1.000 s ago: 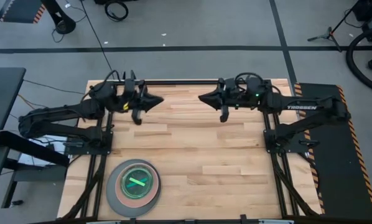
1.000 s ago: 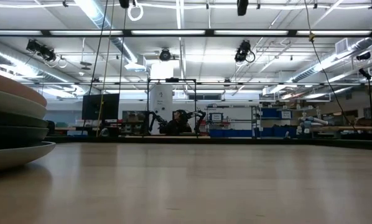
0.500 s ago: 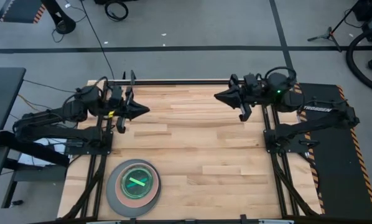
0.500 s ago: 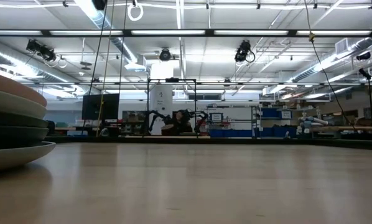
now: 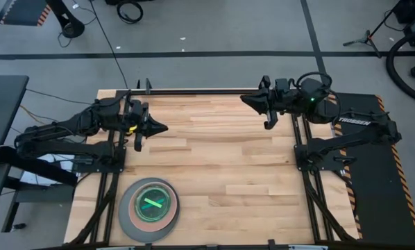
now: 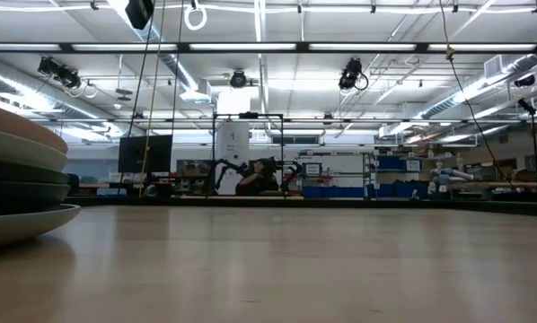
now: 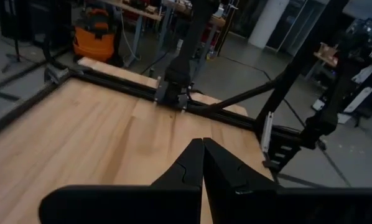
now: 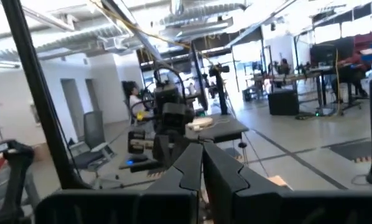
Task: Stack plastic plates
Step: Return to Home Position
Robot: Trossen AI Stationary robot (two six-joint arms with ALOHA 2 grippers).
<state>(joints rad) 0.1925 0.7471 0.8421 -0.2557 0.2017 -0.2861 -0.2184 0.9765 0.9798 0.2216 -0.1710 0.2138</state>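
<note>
Plates [image 5: 149,210] sit in one stack, lower left of the high view; your stacking looks done. Left gripper [image 5: 164,128] and right gripper [image 5: 244,98] hang mid-upper frame, both pressed together, empty; only homing remains for you.

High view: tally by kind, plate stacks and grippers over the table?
Stack of round plastic plates, large grey one at the bottom: 1
Dark two-finger grippers, left gripper and right gripper, both shut: 2
Total: 3
</note>
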